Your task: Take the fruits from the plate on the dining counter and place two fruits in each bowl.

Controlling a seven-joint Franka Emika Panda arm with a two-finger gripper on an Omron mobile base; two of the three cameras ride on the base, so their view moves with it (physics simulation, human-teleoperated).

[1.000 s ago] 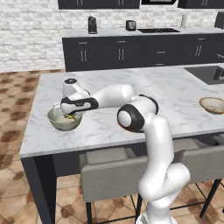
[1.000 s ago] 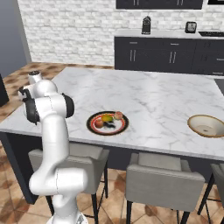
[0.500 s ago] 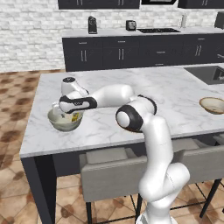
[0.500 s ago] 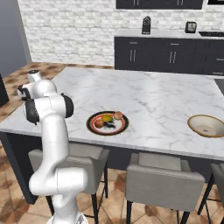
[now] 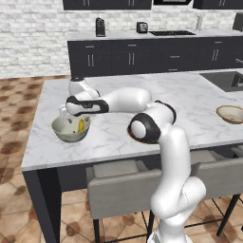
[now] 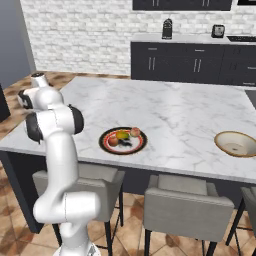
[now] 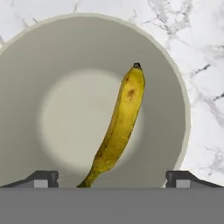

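The banana [image 7: 118, 127] lies loose inside the deep grey-green bowl [image 5: 60, 130] at the left end of the marble bench [image 5: 190, 97]. The pincer [image 7: 111, 178] hangs above it, released, fingertips [image 7: 41, 178] spread wide. The plate [image 6: 106, 146] holds three round fruits [image 6: 122, 137]. The tan bowl [image 6: 227, 139] sits far right. No writing is legible.

**Banana in the deep bowl, other fruits on the plate**

The banana [image 7: 118, 127] lies inside the deep bowl [image 5: 70, 129], which sits near the dining counter's [image 5: 142, 102] left end. The gripper [image 7: 111, 177] hangs directly above that bowl. The plate [image 6: 123, 140] rests near the counter's front edge, holding the apple [image 6: 114, 141], mango [image 6: 122, 135] and peach [image 6: 135, 132]. The shallow bowl [image 6: 236, 144] stands well apart, to the plate's right.
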